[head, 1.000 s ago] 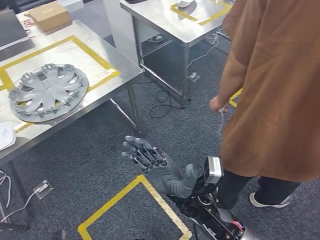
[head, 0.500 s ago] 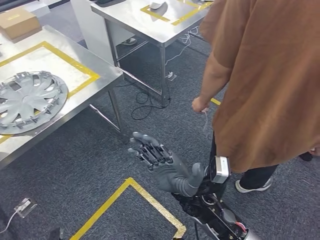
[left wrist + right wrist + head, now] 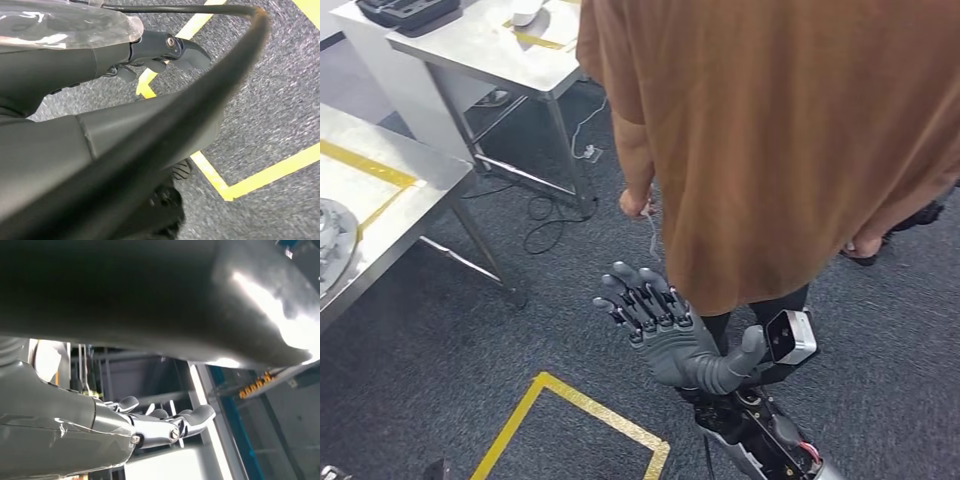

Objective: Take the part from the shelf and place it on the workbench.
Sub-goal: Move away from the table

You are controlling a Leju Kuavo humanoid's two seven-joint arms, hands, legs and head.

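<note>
My right hand [image 3: 660,325] was spread and empty, left hand [image 3: 166,50] state indeterminable; judged step: locating the shelf part.

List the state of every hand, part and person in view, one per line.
right hand: raised, holds nothing, fingers apart
left hand: fingers extended above the floor, holds nothing visible
hubcap: lying flat on the workbench
person: standing close ahead, hand holding a thin cord

The right hand [image 3: 663,330] is raised palm-up, fingers [image 3: 637,295] spread and holding nothing; the left hand [image 3: 166,50] hangs, fingers loosely extended.
</note>
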